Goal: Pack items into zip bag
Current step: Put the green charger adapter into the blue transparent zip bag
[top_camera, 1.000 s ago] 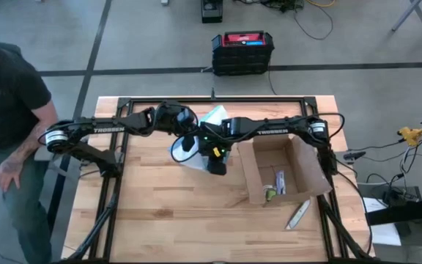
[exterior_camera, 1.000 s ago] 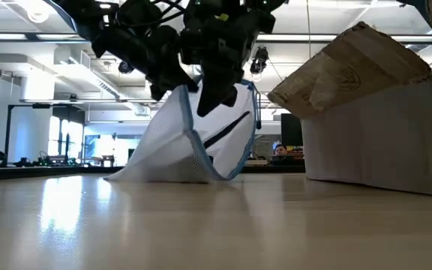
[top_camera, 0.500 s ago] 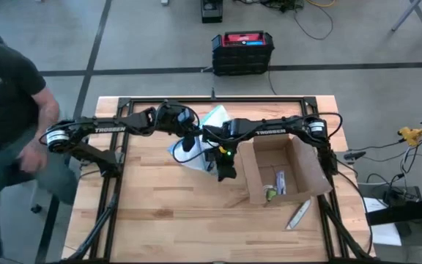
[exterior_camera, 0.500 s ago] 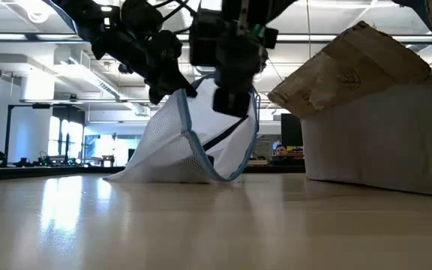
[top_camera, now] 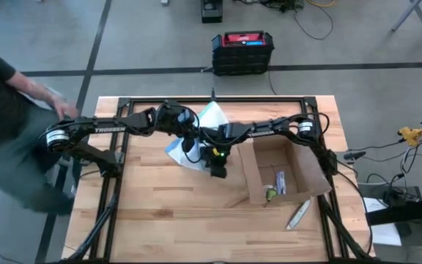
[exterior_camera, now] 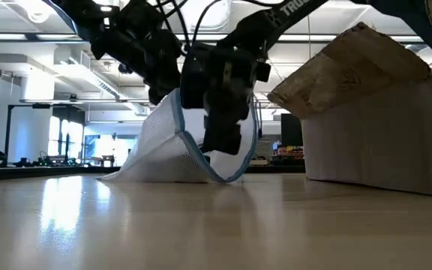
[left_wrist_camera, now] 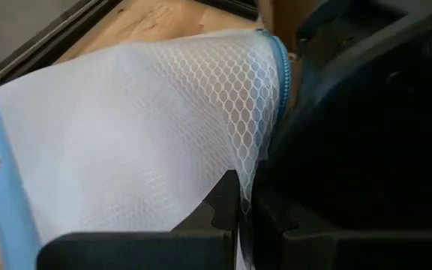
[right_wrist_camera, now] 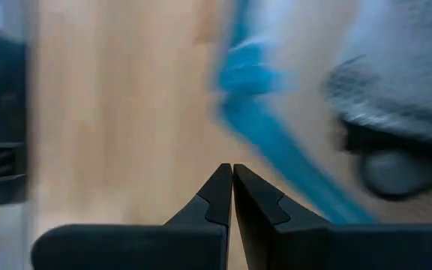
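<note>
Two claws busy: left gripper (top_camera: pixel 184 138) pinches the zip bag (exterior_camera: pixel 172 142) mouth up, right gripper (top_camera: pixel 216 171) closed, empty, at its 4 o'clock. Next, I'd guess, fetching items.

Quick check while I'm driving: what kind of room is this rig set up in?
Probably a robotics lab or workshop. The wooden table sits in a black frame on a bare concrete floor, a black and red equipment case with loose cables is behind it, and the low view shows an open ceiling with exposed ducts.
</note>
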You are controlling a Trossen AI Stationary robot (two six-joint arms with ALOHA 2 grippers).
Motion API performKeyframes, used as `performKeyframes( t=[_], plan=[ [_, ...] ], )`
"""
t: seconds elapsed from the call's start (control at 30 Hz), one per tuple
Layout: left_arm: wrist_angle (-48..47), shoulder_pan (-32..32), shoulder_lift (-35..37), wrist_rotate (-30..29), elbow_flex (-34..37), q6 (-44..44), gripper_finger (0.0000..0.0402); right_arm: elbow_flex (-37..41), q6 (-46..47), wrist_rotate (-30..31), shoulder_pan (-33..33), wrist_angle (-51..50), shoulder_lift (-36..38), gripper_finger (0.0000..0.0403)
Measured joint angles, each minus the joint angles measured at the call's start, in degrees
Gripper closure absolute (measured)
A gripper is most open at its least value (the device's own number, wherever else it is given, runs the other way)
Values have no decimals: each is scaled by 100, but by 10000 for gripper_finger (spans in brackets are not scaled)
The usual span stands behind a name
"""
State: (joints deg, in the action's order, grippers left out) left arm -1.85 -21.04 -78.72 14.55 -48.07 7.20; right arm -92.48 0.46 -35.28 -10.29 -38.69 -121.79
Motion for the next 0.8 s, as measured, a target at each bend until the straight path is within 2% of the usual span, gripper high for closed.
performKeyframes(
  t=[0.1,0.3,0.47,0.53,0.63,0.8],
  plan=[
    [-128,35,0,134,0,-2,401,-110,-14,164,-21,-40,157,403],
    [-153,26,2,135,0,-26,401,-203,449,-942,47,-252,706,403],
    [-92,24,2,-44,0,-80,401,-201,823,-929,169,-468,1371,403],
    [-89,24,4,-101,2,-131,401,-201,962,-543,243,-482,1634,403],
    [-89,24,4,-137,4,-149,401,-199,1015,423,359,-753,2080,403],
    [-116,24,4,-165,7,-5,401,-201,1012,2049,475,-1985,2865,403]
  ],
)
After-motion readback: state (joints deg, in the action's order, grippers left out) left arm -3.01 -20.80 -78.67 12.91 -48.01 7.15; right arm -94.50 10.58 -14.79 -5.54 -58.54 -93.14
